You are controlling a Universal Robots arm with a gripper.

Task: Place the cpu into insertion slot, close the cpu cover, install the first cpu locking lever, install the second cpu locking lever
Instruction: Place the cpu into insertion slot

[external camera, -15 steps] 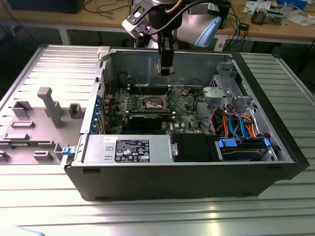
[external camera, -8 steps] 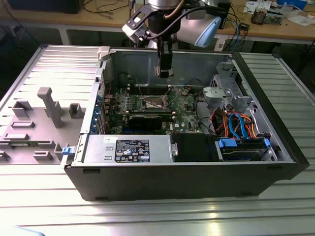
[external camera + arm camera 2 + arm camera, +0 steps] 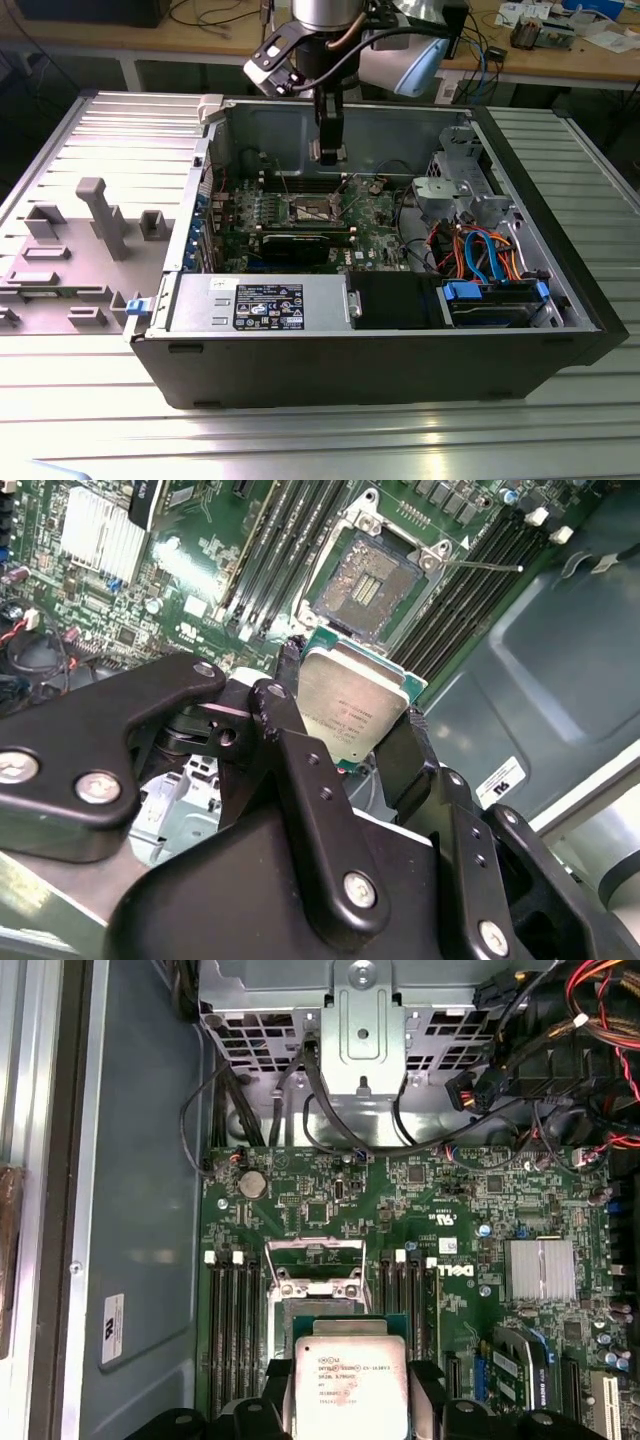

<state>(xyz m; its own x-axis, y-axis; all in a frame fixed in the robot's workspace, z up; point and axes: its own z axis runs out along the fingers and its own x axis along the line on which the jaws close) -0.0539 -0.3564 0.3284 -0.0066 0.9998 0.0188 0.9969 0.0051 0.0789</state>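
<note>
The gripper is narrowed to the width of the cpu and grips it. Its two black fingers press against opposite edges of the chip, whose silver-grey top faces the camera in both wrist views. The jaws stand only as far apart as the chip is wide, and nothing else is between them.

In the exterior view the gripper hangs straight down inside the open computer case, over the far part of the green board, near the exterior view's middle.

In the second wrist view the held chip is clear of the board, and the insertion slot lies uncovered just beyond it. The slot's dark centre and thin metal rim sit between rows of long memory slots.

In the first wrist view the cpu hides most of the socket. The cpu cover is swung open on the socket's far side, with green board visible through its window.
</note>
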